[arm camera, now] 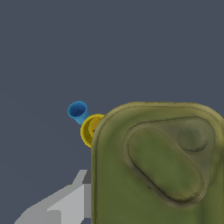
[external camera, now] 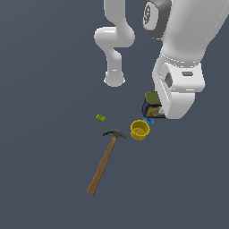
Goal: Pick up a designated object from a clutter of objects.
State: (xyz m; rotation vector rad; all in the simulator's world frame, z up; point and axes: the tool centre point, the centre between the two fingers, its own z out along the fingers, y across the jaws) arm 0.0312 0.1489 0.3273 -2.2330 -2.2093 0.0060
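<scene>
Exterior view | one can (external camera: 152, 103) | two cups (external camera: 140, 129) | one hammer (external camera: 105, 161) | one green block (external camera: 100, 117) | jaws' opening: cannot tell

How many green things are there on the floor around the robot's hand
2. A small green block lies alone, toward the exterior view's left of the hammer head. An olive-topped can sits against the robot's hand, just behind the yellow cup. The hand could hide more.
</scene>
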